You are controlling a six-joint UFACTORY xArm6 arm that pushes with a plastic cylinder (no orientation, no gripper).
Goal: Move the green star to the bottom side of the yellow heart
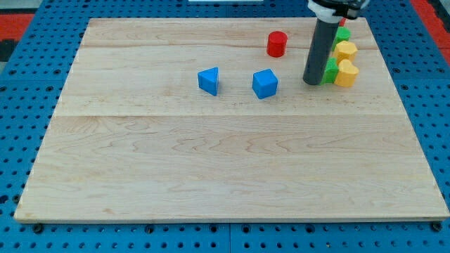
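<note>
My tip [311, 82] is at the view's upper right, touching the left side of a green block [330, 71], which the rod partly hides; its shape is hard to make out. Right of that green block sits a yellow block [346, 73], heart-like in shape. Just above it lies a second yellow block [345, 50]. Another green block [342, 34] sits above that, near the board's top edge, with a bit of red showing behind it.
A red cylinder [277, 43] stands left of the rod. A blue cube [264, 83] and a blue triangular block [209, 80] lie further left. The wooden board [225, 169] sits on a blue pegboard [21, 105].
</note>
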